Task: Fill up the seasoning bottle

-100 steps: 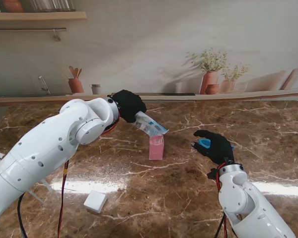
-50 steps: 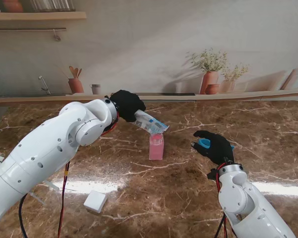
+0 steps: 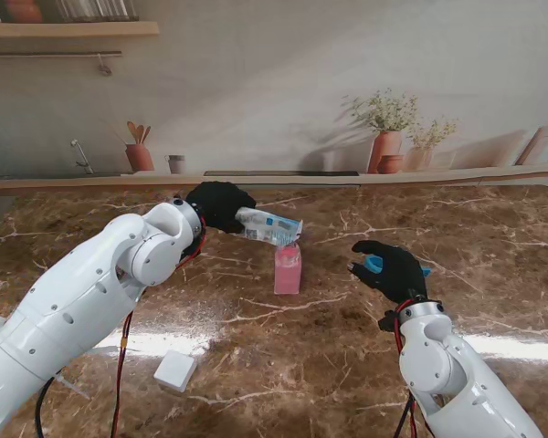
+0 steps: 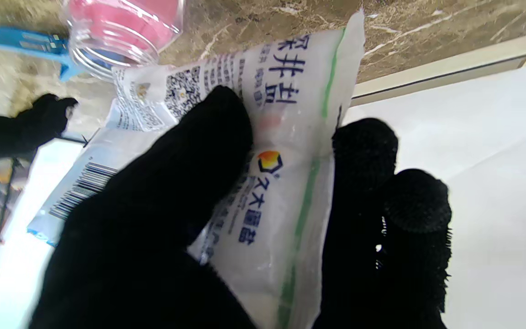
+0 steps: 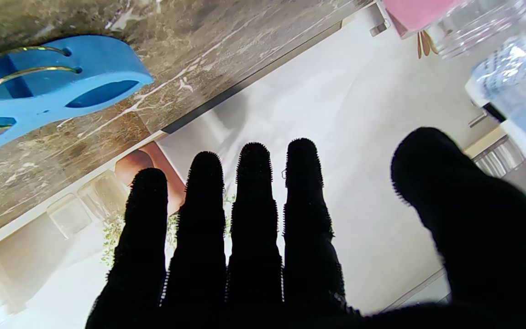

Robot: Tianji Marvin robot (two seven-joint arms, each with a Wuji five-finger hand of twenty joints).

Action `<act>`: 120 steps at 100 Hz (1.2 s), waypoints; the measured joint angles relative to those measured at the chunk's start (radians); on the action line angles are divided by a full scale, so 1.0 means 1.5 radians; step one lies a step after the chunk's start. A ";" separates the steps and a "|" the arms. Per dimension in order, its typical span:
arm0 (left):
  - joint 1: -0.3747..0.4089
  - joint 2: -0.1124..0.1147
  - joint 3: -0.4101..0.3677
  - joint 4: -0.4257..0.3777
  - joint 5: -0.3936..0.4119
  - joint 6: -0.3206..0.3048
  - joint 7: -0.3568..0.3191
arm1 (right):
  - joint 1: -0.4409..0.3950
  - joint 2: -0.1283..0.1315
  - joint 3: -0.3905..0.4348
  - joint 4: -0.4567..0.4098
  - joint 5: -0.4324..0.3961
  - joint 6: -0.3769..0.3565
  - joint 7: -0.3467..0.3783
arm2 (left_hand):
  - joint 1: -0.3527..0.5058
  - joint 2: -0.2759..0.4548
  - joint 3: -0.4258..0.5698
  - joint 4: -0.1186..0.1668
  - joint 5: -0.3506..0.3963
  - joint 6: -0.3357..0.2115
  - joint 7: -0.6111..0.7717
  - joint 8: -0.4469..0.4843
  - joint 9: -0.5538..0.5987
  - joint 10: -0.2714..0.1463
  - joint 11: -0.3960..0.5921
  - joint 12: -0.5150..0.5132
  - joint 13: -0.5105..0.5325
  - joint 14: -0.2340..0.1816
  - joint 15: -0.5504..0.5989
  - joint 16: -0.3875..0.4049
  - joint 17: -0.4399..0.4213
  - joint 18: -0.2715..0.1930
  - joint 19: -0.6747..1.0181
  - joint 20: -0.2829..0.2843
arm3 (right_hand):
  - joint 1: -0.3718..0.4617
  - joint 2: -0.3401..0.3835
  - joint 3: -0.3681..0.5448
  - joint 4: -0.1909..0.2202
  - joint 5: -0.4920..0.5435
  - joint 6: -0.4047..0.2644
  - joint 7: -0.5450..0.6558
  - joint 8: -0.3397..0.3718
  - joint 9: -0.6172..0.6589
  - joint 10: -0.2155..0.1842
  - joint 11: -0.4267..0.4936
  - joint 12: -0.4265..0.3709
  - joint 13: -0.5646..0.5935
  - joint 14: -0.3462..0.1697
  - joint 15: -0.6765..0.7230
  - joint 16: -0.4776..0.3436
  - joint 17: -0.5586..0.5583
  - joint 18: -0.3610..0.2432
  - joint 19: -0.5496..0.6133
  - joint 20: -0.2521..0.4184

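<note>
left hand (image 3: 217, 204) clamped on salt bag (image 3: 269, 226), bag tilted over the mouth of the pink seasoning bottle (image 3: 288, 268) mid-counter (image 3: 493, 228); right hand (image 3: 397, 269) spread, holding nothing, blue clip (image 3: 376, 264) beside it

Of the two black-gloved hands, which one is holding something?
The left hand is: its fingers clamp the white salt bag, tipped over the pink bottle. The right hand is open, its fingers spread, holding nothing.
</note>
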 measured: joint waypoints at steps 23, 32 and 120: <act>0.056 -0.024 -0.038 0.030 -0.126 0.047 0.097 | -0.002 0.003 -0.006 -0.016 -0.013 0.005 0.009 | 0.000 0.000 0.000 0.000 -0.001 0.000 0.000 0.017 -0.001 0.000 0.005 0.000 0.000 0.000 0.000 0.001 -0.015 0.000 0.000 0.006 | 0.000 0.000 0.000 0.000 0.000 0.000 0.000 0.000 0.000 0.000 0.000 0.000 0.000 0.000 0.000 0.000 0.000 0.000 0.000 0.000; 0.080 -0.036 -0.051 0.038 -0.165 0.052 0.141 | -0.002 0.004 -0.006 -0.026 -0.019 0.006 0.014 | 0.000 0.000 0.000 0.000 -0.001 0.000 0.000 0.023 -0.007 0.000 0.013 0.000 -0.007 0.000 0.000 0.001 -0.027 0.000 -0.006 0.008 | 0.000 0.000 0.000 0.000 0.000 0.000 0.000 0.000 0.000 0.000 0.000 0.000 0.000 0.000 0.002 0.000 0.000 0.000 0.000 0.000; 0.225 -0.146 -0.055 0.058 -0.804 -0.151 0.231 | -0.013 -0.005 -0.054 -0.213 0.055 0.018 0.021 | 0.020 0.000 -0.002 0.000 -0.002 0.003 0.000 0.053 -0.047 0.001 0.058 -0.017 -0.109 0.014 -0.147 0.013 -0.219 0.002 -0.165 -0.022 | -0.005 -0.016 -0.130 0.000 -0.077 0.104 -0.070 -0.044 0.000 0.008 0.034 0.041 0.099 0.007 0.203 0.162 0.094 0.024 0.210 0.134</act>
